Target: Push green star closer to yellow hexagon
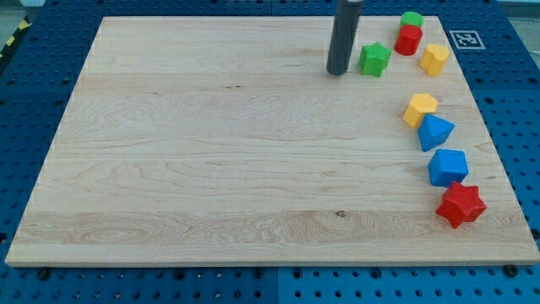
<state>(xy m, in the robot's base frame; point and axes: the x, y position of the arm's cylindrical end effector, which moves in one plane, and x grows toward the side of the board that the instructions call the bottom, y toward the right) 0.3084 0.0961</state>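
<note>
The green star (375,59) is found near the board's top edge, toward the top-right corner. The rod's tip (337,73) is set down just beside the star on the view's left, and whether the two touch cannot be told. No gripper is carried; the arm ends in a plain rod, so nothing is gripped or opened.

Two yellow blocks are seen. The one at the board's right edge near the top-right corner (434,59) looks like a heart, though its shape is not made out with certainty; the other yellow block (419,109), the yellow hexagon, lies lower along the right edge.

A push toward the view's lower right is called for, kept straight through the star's middle so that it is not spun off sideways. The red cylinder (409,40) and the green block (412,19) behind it stand well off that path.

The wooden board (211,152) is pale and bare over most of its area. Along the right edge, toward the bottom-right corner, a blue wedge-like block (434,132), a blue cube-like block (447,166) and a red star (461,204) are ranged. A blue perforated table (34,76) lies around it.
</note>
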